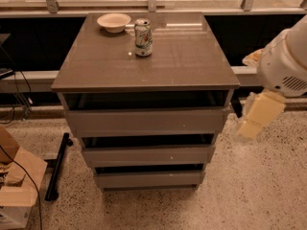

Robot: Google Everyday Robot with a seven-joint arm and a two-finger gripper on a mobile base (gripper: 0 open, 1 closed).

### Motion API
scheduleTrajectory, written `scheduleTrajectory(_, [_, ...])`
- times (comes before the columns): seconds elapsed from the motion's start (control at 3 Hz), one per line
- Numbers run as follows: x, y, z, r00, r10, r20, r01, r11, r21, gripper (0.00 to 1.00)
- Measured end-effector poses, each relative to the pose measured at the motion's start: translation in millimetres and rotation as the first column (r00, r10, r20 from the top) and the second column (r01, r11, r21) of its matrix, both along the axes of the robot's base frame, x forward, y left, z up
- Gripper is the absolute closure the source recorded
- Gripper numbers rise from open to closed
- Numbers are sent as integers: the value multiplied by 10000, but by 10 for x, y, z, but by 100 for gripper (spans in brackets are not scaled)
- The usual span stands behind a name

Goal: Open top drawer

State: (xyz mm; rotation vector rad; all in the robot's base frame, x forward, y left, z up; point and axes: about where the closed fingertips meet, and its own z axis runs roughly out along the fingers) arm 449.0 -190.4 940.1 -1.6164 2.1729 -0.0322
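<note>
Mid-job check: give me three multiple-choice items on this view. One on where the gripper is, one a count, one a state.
1. The gripper is:
A. over the cabinet top
B. right of the cabinet, level with the top drawer
C. down at the left by the cardboard

2. Grey drawer fronts on the cabinet:
A. two
B. three
C. four

3. The can is:
A. lying on its side
B. inside the bowl
C. standing upright

Answers:
1. B, it hangs beyond the cabinet's right edge.
2. B, three fronts are stacked, the top one widest.
3. C, it stands upright on the cabinet top, apart from the bowl.
</note>
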Motion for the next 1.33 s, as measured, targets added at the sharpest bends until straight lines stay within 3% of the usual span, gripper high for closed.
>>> scheduleTrajectory(0.33, [168, 177, -200, 9975, -370, 608, 317, 9957, 865, 0])
scheduleTrajectory(0.67, [291, 218, -157, 9920, -522, 1146, 396, 9932, 1092, 0])
scheduleTrajectory(1.33, [345, 280, -220, 9905, -686, 1191, 539, 9910, 1225, 0])
